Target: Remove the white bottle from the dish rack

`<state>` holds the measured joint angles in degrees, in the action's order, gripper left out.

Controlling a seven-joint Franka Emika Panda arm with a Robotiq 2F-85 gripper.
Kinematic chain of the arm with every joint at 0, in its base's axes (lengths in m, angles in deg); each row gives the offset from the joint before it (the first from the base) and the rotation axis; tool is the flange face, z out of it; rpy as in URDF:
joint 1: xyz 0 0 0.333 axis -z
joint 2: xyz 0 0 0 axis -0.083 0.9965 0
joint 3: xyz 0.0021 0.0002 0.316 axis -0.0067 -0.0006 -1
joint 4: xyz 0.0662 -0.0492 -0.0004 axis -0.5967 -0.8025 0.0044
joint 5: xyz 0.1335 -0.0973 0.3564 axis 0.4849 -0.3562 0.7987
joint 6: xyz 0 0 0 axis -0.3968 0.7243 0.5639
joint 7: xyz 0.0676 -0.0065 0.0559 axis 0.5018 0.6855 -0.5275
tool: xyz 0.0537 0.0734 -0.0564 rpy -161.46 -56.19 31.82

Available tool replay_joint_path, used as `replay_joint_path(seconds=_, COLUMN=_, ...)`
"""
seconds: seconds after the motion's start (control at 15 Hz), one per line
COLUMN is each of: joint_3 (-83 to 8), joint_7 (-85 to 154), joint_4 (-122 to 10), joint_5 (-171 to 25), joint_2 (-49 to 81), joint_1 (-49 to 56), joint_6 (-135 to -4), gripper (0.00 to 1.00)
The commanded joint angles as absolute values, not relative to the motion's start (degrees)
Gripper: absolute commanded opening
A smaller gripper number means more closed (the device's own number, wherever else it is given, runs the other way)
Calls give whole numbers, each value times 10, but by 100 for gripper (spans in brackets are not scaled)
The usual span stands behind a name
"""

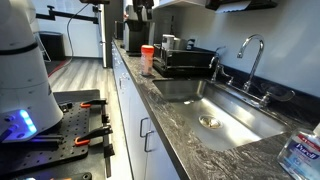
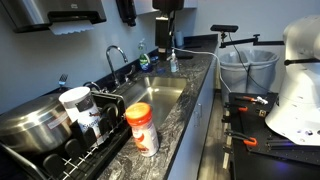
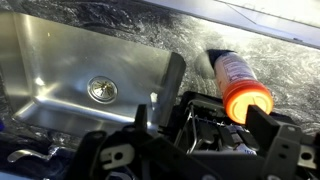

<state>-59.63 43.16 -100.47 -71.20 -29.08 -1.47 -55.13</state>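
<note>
The pincer (image 3: 215, 100) is hanging open and empty over the counter by the low black dish rack (image 1: 188, 64). The small whitish-grey bottle with a darker top (image 2: 77, 103) is standing in the rack to one side. On descent, a finger is likely risking toppling the orange-and-white cylindrical container (image 3: 240, 85) just beside it.

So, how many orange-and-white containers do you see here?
1. The orange-and-white container stands upright on the counter beside the dish rack; the rack's contents could hide another.

Arm casing (image 1: 22, 60): white, rounded shell is being shown.
Base light (image 1: 20, 125): blue is being emitted.
Gripper (image 3: 217, 90): black fingers are being seen.
</note>
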Motion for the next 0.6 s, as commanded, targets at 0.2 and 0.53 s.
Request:
replay_joint_path(seconds=0.2, joint_3=-585, joint_7=437, joint_4=-1003, joint_5=-719, joint_2=-288, joint_1=-27, joint_6=-549, gripper=100)
replay_joint_path(seconds=0.53, joint_3=-591, joint_7=464, joint_4=-997, joint_5=-700, joint_2=-273, joint_1=-32, joint_6=-563, gripper=100)
